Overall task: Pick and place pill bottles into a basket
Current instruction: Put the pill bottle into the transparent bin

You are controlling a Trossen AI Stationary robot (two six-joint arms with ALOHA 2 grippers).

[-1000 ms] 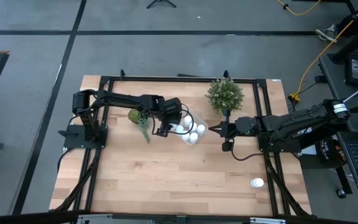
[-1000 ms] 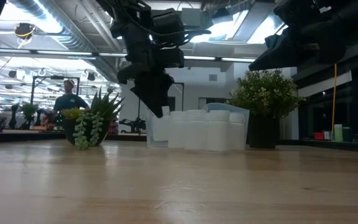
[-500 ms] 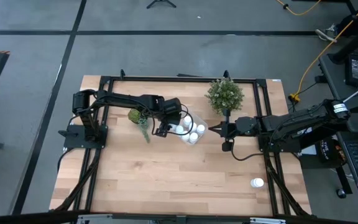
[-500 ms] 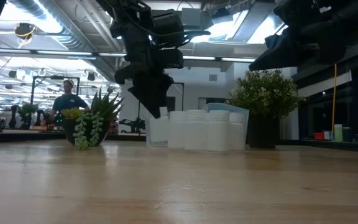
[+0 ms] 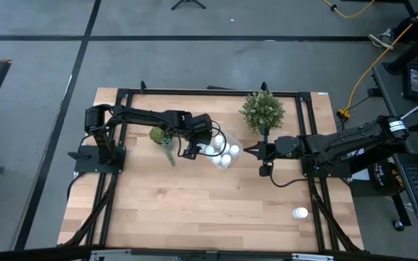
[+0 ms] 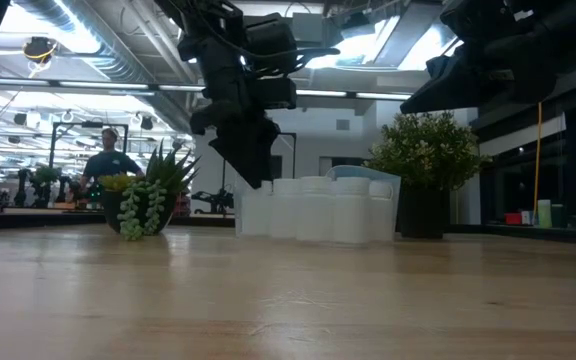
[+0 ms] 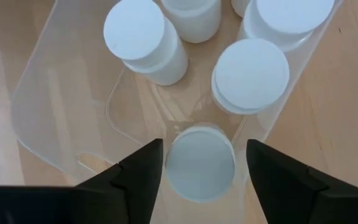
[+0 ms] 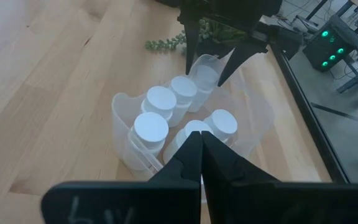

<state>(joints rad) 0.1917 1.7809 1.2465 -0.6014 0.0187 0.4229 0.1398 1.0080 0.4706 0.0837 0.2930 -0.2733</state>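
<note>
My left end effector is spread over the basket's near corner, fingers either side of a pill bottle sitting inside so it stands with the others. The basket's a floppy translucent tub; bottles are smooth white cylinders with flat caps. My right end effector waits pressed together beside the basket. One stray bottle sits on the wooden bench.

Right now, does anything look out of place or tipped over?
One pill bottle sits alone near the table's front right corner, far from the basket. The bottles in the basket stand upright. The left tool hovers over the basket with a bottle between its open fingers.
</note>
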